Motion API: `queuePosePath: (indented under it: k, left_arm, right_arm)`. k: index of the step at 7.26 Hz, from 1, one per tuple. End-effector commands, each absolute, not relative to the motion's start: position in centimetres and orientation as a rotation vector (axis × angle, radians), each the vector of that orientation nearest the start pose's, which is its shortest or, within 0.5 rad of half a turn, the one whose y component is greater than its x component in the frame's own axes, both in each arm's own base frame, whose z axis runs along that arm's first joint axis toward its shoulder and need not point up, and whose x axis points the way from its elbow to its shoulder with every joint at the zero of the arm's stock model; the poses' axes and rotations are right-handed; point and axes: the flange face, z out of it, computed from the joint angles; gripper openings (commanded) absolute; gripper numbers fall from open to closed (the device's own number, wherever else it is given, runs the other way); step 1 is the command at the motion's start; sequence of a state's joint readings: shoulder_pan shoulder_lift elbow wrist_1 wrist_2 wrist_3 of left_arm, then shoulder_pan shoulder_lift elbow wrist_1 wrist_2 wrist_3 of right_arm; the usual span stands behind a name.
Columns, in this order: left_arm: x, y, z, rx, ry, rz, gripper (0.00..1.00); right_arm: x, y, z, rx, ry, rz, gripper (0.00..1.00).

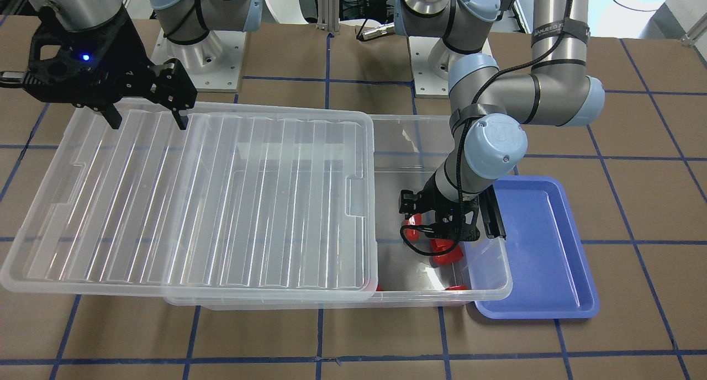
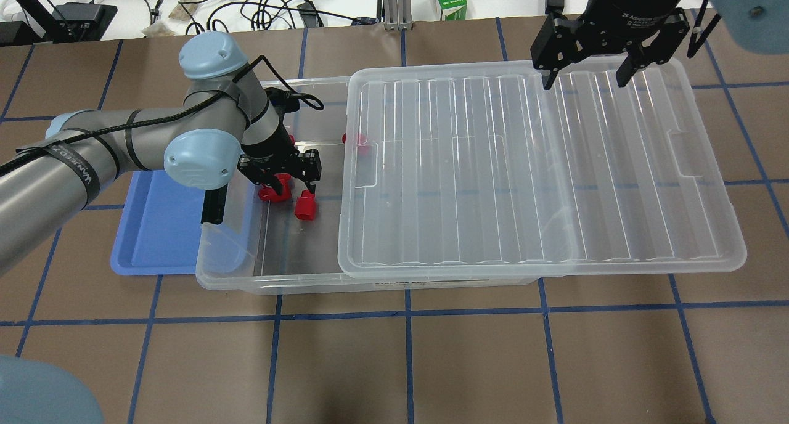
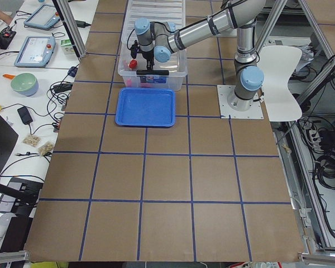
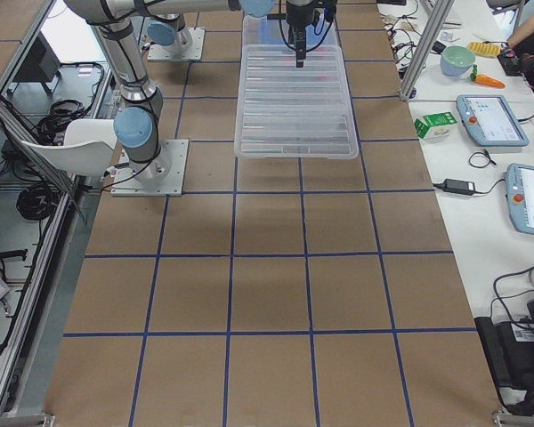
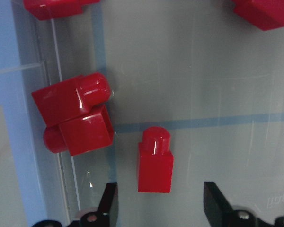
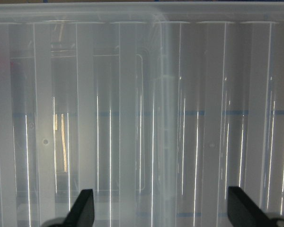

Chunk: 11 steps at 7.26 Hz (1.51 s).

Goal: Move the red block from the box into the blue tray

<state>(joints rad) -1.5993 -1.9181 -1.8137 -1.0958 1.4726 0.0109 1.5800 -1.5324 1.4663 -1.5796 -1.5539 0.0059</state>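
The small red block [image 5: 155, 163] lies on the floor of the clear box [image 2: 271, 276], stub pointing away from me; it also shows in the overhead view [image 2: 305, 206]. My left gripper [image 5: 160, 201] hangs inside the box's uncovered end, open, its fingers either side of the block just short of it and not touching; it also shows in the overhead view [image 2: 290, 187]. The blue tray [image 2: 154, 233] sits empty against the box's left end. My right gripper [image 2: 585, 76] is open and empty above the far edge of the ribbed lid [image 2: 530, 165].
Two chunkier red pieces [image 5: 75, 118] lie stacked against the box wall left of the block. More red pieces sit at the far corners [image 5: 262, 12] and by the lid's edge [image 2: 360, 143]. The lid covers most of the box and overhangs its right end.
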Motion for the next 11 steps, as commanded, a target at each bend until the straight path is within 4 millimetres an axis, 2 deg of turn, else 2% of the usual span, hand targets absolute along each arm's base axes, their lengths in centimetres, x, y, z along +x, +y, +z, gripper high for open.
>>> queuePosePath:
  k: [1, 9, 10, 11]
  left_arm:
    - [-15.9, -55.2, 21.3, 0.053, 3.230, 0.227, 0.69]
    - [-16.3, -55.0, 18.9, 0.057, 3.226, 0.297, 0.67]
    - [-16.3, -55.1, 19.0, 0.057, 3.225, 0.295, 0.41]
    - [-16.4, -55.1, 19.0, 0.059, 3.226, 0.295, 0.07]
  right_arm:
    - [14.1, -51.3, 51.8, -0.015, 3.124, -0.108, 1.00]
    - [14.1, -51.3, 51.5, -0.015, 3.122, -0.103, 1.00]
    - [14.1, -51.3, 51.5, -0.015, 3.122, -0.103, 1.00]
    - [14.1, -51.3, 51.5, -0.020, 3.123, -0.100, 1.00]
